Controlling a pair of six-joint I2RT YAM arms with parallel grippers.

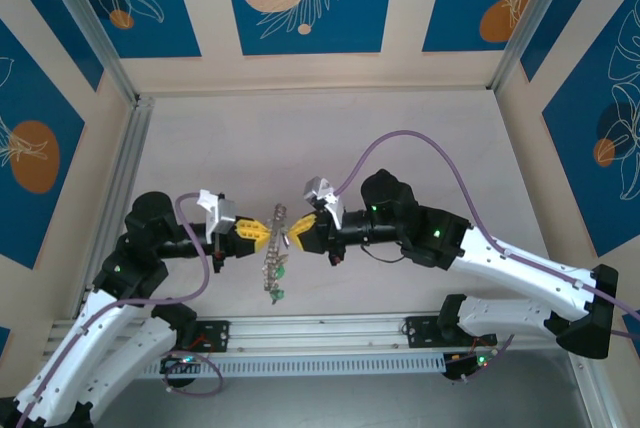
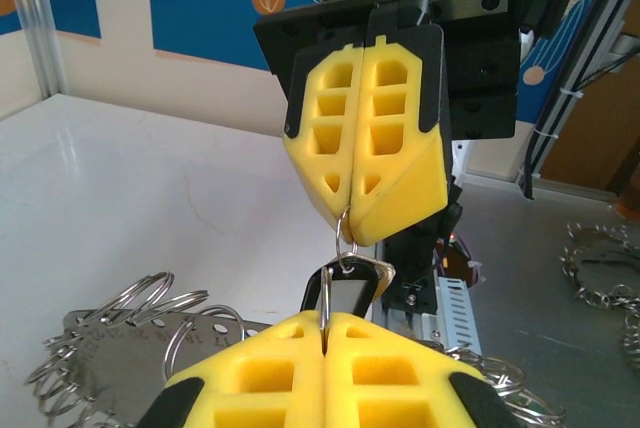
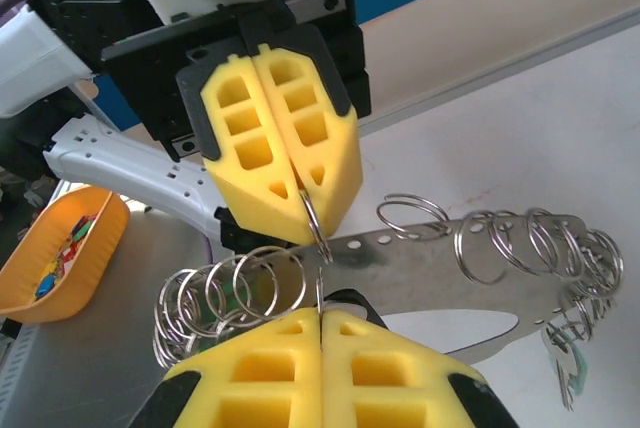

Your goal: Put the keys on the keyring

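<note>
Above the middle of the pale table (image 1: 400, 148), I am holding my left pincer (image 1: 262, 233) and my right pincer (image 1: 294, 232) tip to tip, nearly touching. Both are pressing their yellow fingers (image 2: 300, 368) together, with no gap showing at either seam.

My left pincer is clamping a metal split ring, which is sticking up out of the closed fingers in the left wrist view. Just above the key's dark-framed tag, a small ring (image 2: 346, 233) is joining onto the key and running up into the shut tips of my right pincer, so I am pinching that ring there.

The keyring (image 3: 450, 248), showing as a flat grey metal strip strung with many split rings, is stretching beneath the two pincers and crossing the line between them. It is hanging clear of the table. A green-tagged key (image 3: 570, 373) is dangling at the end nearer my bases. An orange bowl (image 3: 60, 248) of small coloured bits is sitting well apart from the keyring.
</note>
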